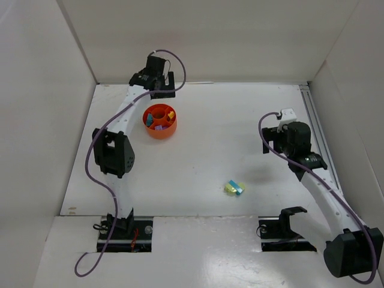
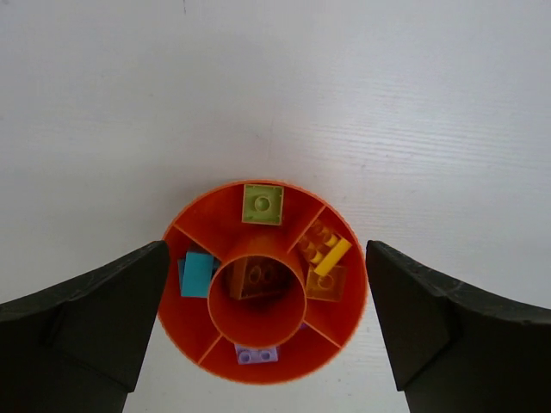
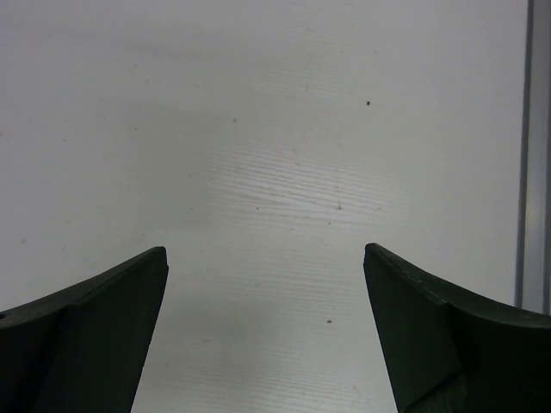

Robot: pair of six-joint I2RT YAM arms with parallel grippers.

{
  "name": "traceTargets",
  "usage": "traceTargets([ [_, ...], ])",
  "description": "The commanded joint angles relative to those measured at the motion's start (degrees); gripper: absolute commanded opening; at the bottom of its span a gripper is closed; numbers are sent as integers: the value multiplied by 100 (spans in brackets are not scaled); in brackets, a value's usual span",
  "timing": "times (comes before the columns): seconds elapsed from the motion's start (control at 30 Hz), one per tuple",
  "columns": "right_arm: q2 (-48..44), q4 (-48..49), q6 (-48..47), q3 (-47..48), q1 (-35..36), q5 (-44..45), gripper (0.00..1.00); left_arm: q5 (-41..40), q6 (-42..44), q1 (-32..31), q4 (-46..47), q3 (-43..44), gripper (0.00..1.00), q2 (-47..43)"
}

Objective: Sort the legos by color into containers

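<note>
Two loose bricks (image 1: pixel 234 188), pale yellow and cyan, touch on the white table (image 1: pixel 240 132), long axis slanting far-left to near-right, open room around, well apart from the round orange-red plastic dish (image 1: pixel 159 133).

Left wrist: left gripper (image 2: pixel 266 247) splayed, empty, fingers framing the dish. Compartments hold a lime green brick (image 2: pixel 263 204), a cyan brick (image 2: pixel 197 274), orange and yellow bricks (image 2: pixel 325 258) together, a purple brick (image 2: pixel 256 354); brown brick (image 2: pixel 256 277) in the hub (image 2: pixel 258 331).

Right wrist: right gripper (image 3: pixel 265 249) splayed, empty, beside a metal rail (image 3: pixel 534 155).

Bright, even, diffuse light washes the white table (image 1: pixel 240 120) nearly flat in the top view, leaving only a faint, soft shadow beside the right arm (image 1: pixel 318 180). In the wrist views the fingers (image 3: pixel 86 344) are dark, underexposed and slightly soft-edged. The dish (image 2: pixel 211 232) is sharp, its colour saturated. A mild sheen lies on the table in the right wrist view.
</note>
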Motion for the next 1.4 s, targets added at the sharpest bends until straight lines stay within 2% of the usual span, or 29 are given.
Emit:
traceTargets([
  [0.0, -303, -151, -61, 13, -43, -901, 100, 101, -86, -179, 270, -295, 98, -1150],
  [0.13, -514, -756, 78, -146, -43, -1175, 100, 101, -138, -916, 622, -1209, 99, -1827],
  [0.3, -707, -1407, 439, -146, -43, -482, 100, -31, -367, -2225, 1130, -2660, 99, -2496],
  [0.33, -708, -1626, 492, -94, -95, -272, 100, 21, -437, -2671, 1210, -2924, 99, -2566],
  [0.4, -708, -1768, 649, -93, -95, -139, 100, 83, -674, -3130, 1386, -3662, 99, -2689],
  [0.47, -630, -1847, 799, -32, -95, -85, 100, -249, -1007, -3825, 1387, -4145, 99, -2690],
  [0.53, -629, -1848, 1045, -93, -148, -85, 100, -435, -1559, -4360, 1264, -4367, 99, -2638],
  [0.67, -629, -1848, 1222, -208, -210, -85, 100, -330, -2045, -5116, 1658, -4833, 99, -2584],
  [0.77, -760, -1848, 1161, -208, -210, -85, 100, -198, -2336, -5530, 2106, -5026, 99, -2453],
  [0.93, -1085, -1918, 1160, -269, -210, -94, 100, -188, -2468, -5865, 2740, -5141, 98, -2023],
  [1.1, -1410, -1918, 1108, -269, -262, -94, 100, -566, -2416, -5866, 2793, -4808, 92, -1347],
  [1.23, -1525, -1918, 1108, -269, -262, -94, 100, -917, -2248, -5866, 2846, -4667, 88, -1134],
  [1.37, -1525, -1918, 1108, -269, -262, -94, 100, -893, -2003, -5866, 3074, -4614, 85, -1020],
])
